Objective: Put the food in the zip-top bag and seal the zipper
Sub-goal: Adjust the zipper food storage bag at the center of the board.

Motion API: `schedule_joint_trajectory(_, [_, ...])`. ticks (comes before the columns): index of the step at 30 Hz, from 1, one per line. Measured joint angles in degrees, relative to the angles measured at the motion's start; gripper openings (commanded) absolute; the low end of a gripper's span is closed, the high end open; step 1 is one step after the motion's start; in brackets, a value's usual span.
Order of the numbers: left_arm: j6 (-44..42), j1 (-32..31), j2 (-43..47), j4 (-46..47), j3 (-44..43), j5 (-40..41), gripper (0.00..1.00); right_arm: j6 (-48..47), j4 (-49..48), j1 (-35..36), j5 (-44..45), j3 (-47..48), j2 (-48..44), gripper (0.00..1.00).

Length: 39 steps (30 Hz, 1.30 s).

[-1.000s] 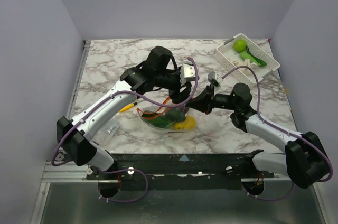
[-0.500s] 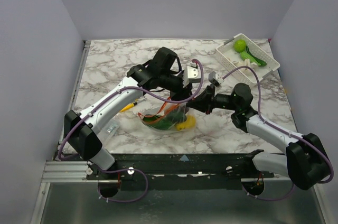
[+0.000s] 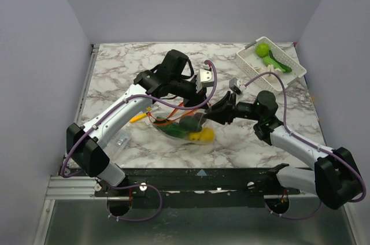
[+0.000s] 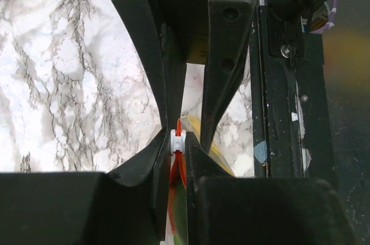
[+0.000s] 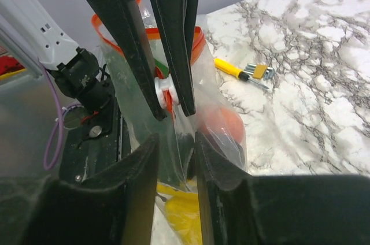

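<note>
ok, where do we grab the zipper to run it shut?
Best on its white slider, from above, with a finger on each face of the zipper. The bag mouth stands upright, so the slider is exposed. The left gripper pinches it that way.

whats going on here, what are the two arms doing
Both arms are working on the bag at mid-table. The left tool is pinched on the white slider of the zipper, and the right tool is opening around the bag's plastic just below it. Food in green, yellow and orange is already inside. The mouth gapes open in the right wrist view, so sealing is not done. Some green toys lie in the basket at the far right.
</note>
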<state>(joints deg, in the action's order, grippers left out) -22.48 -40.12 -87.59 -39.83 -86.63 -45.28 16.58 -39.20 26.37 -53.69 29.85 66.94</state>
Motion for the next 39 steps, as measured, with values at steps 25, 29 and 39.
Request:
schedule_joint_trajectory(25, [6.32, 0.31, 3.89, 4.7, 5.6, 0.55, 0.44, 16.11, -18.25, 2.58, 10.12, -5.31, 4.35, 0.0])
schedule_joint_trajectory(29, [8.96, 0.31, 8.68, 7.96, 10.88, 4.98, 0.62, 17.49, -19.93, 2.6, 10.14, -5.29, 5.11, 0.0])
schedule_joint_trajectory(39, [11.23, 2.29, 13.14, 14.56, 16.74, 8.44, 0.65, 14.8, -17.27, 2.62, 9.09, -5.25, 2.62, 0.0])
